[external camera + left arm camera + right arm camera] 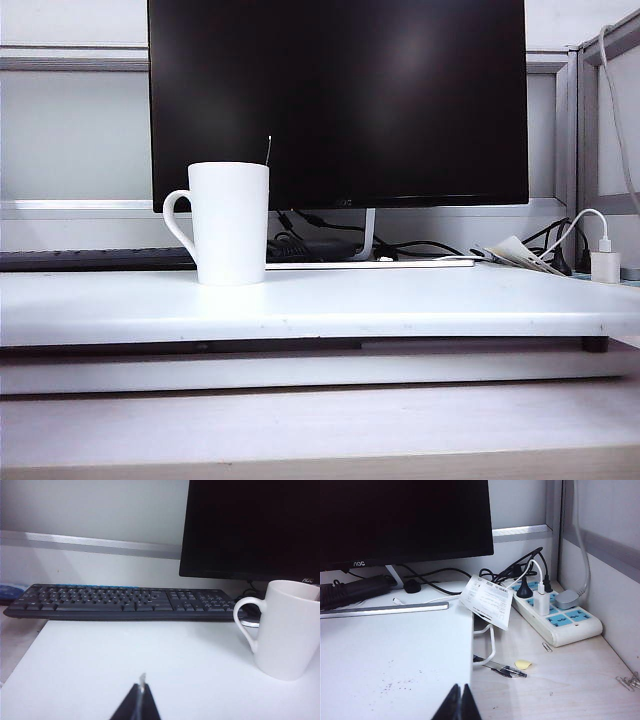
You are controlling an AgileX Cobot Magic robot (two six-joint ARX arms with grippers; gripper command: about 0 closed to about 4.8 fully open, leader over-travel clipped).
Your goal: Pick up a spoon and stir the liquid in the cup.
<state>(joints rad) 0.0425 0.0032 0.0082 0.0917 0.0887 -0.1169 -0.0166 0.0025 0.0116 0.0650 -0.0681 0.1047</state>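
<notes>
The cup (230, 225) is a tall white mug standing on the white raised board (420, 305), its looped handle on the left. The spoon (268, 150) shows only as a thin grey handle rising above the cup's rim; its bowl is hidden inside. No arm appears in the exterior view. In the left wrist view the cup (291, 630) stands well ahead and off to one side of my left gripper (141, 692), whose dark jaws are pressed together with a small pale sliver at the tip. My right gripper (461, 696) is shut and empty, by the board's edge, far from the cup.
A large black monitor (340, 100) stands right behind the cup. A black keyboard (120, 600) lies on the back part of the board. Off the board's edge lie a power strip (555, 615) with plugs and cables, a paper tag (487, 601), a pen (502, 669) and paper clips (627, 681).
</notes>
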